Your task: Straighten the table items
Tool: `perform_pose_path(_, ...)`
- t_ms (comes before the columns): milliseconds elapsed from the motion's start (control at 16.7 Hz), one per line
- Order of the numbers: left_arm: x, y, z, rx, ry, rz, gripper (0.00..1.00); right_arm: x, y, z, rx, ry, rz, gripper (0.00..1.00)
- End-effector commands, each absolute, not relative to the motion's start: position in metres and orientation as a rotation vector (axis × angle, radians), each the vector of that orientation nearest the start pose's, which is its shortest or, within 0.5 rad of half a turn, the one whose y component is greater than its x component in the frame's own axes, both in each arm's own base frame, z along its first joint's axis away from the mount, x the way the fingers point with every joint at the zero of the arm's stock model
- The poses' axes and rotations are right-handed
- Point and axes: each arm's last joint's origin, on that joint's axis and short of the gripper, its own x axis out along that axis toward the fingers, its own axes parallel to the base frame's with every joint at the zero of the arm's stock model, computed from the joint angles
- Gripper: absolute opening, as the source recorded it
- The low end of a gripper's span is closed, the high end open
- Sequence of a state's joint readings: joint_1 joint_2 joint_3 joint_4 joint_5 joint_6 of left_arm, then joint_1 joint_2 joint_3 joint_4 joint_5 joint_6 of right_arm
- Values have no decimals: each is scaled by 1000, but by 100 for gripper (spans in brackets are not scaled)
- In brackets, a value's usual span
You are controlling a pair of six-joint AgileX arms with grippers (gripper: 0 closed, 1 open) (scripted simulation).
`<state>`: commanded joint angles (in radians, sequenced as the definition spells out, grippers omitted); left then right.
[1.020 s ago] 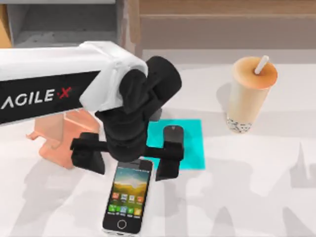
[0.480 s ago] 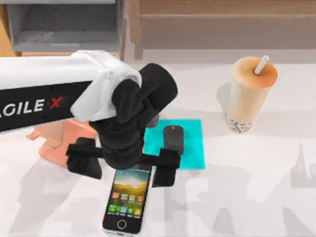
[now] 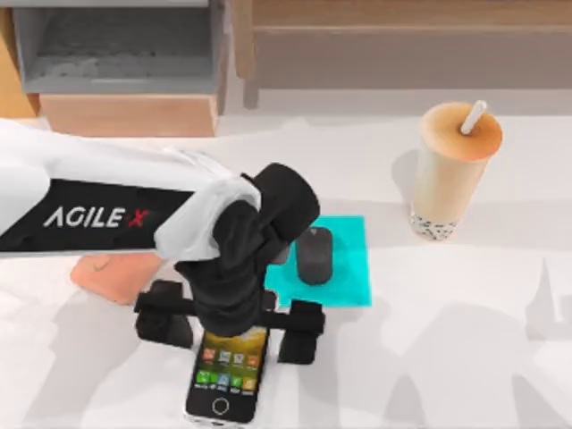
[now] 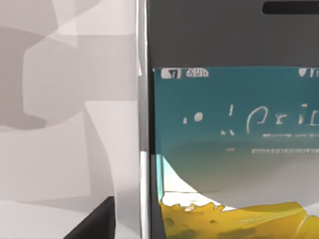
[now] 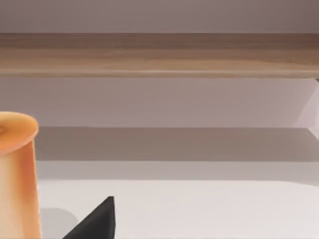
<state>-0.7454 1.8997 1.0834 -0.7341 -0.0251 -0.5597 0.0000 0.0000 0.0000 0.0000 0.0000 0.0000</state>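
- Your left gripper [image 3: 231, 323] hangs spread wide over the smartphone's [image 3: 226, 375] upper end, gripping nothing.
- The computer mouse [image 3: 314, 255] lies on the cyan pad [image 3: 350, 259].

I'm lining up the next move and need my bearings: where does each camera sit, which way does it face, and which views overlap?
Top view: above the table, looking down; the left arm reaches in from the left, its left gripper open astride the smartphone.
Left wrist view: on the left arm's wrist, close above the smartphone screen; one dark fingertip.
Right wrist view: low over the table, facing the shelving; bubble-tea cup, one fingertip.
Shared: top and left wrist, smartphone; top and right wrist, bubble-tea cup.
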Motion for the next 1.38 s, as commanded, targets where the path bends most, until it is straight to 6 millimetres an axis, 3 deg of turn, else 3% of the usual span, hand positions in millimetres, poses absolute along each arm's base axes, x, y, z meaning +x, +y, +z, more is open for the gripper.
perform_pose_path(360, 240, -217, 104, 147, 1534, -134, 100, 106, -1, 160, 0, 0, 0, 100)
perform_pose_path(1140, 240, -217, 104, 147, 1534, -134, 2, 106, -1, 160, 0, 0, 0, 100)
perform_pose_path(1380, 240, -217, 104, 147, 1534, -134, 0, 106, -1, 160, 0, 0, 0, 100)
